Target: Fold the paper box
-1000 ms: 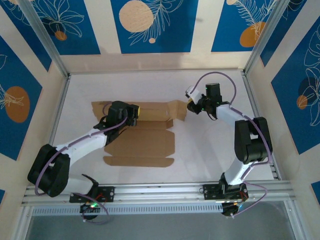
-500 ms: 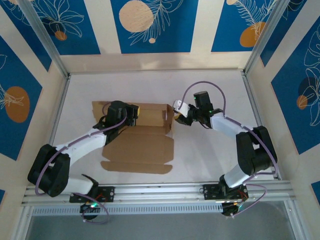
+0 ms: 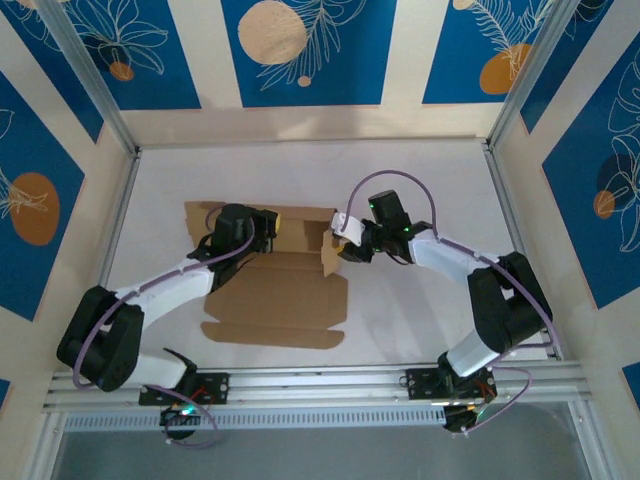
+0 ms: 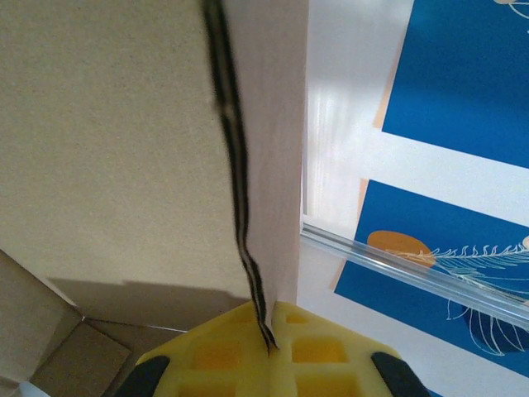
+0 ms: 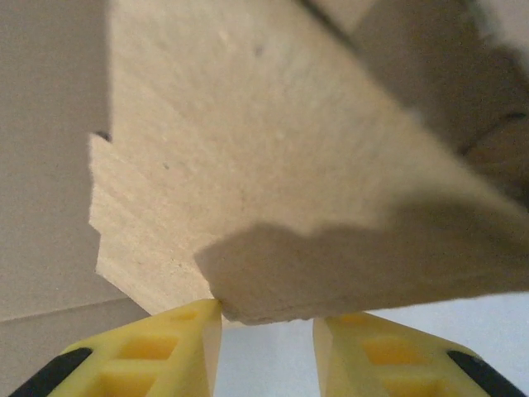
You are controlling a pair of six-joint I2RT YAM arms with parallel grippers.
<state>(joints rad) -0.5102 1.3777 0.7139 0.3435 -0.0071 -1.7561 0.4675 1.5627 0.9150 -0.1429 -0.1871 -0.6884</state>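
The paper box lies as a brown creased sheet on the white table, its far panel raised. My left gripper is at that far panel. In the left wrist view its yellow pads are shut on the cardboard's edge, which runs up between them. My right gripper is at the box's right end, against the upturned end flap. In the right wrist view its jaws stand apart with bare table between them. The flap lies across the tips and touches the left finger.
An aluminium frame rail runs along the near edge, with side posts at left and right. Blue and cream patterned walls enclose the table. White table surface lies open behind and to the right of the box.
My right gripper has swung left and pushed the box's right end flap up and inward, its jaws widening. My left gripper has stayed shut on the far panel.
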